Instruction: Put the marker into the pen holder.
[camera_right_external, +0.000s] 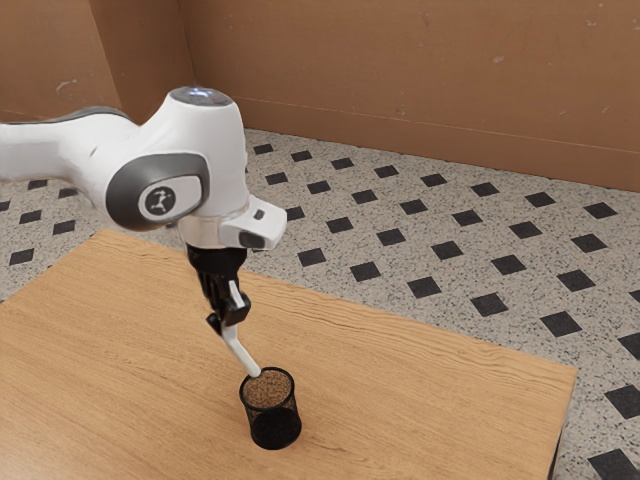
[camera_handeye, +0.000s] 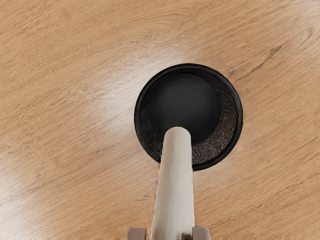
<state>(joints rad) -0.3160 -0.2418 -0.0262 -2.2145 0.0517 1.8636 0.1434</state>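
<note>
Marker (camera_right_external: 240, 350) clasped between both fingers of the gripper (camera_right_external: 229, 318), its tip over the pen holder (camera_right_external: 271, 410).
From where I stand, the white marker slants down to the black mesh holder's rim, the nearest thing in its way; I can't make out whether the tip touches that rim or dips below it. The holder stands upright on the wood-grained table (camera_right_external: 420, 400), well in from the far edge and from the corner at the exterior view's right. Past that edge lies a speckled floor (camera_right_external: 350, 245) with black diamonds, then a brown wall (camera_right_external: 400, 80). The wrist view looks into the holder, showing its dark bottom and inner mesh; the exterior view gives the marker's tilt and the white arm (camera_right_external: 170, 180) above.
</note>
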